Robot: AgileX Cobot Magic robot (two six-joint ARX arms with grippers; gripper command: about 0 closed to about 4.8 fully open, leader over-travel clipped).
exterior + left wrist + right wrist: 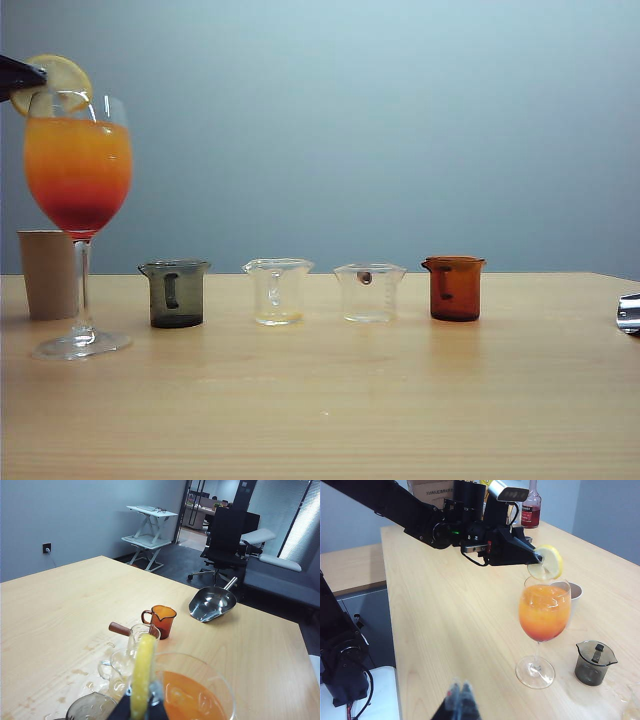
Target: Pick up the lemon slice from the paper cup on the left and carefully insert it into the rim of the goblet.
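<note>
Exterior view: you see the left tool [38, 73] clamped on the lemon slice [58, 80], just above the goblet [78, 170] rim; the paper cup [47, 273] stands behind.

Left wrist view: the slice shows edge-on over the rim.

Right wrist view: the blurred right tool [459, 692] appears closed, well apart above the surface [455, 615].

From my station, the left arm [395, 505] reads matte black with blocky joint housings, a small green indicator light, and a silver-grey camera module [509, 491] on its wrist. A black cable loops beneath. The left gripper [535, 556] tapers to black fingers.
</note>
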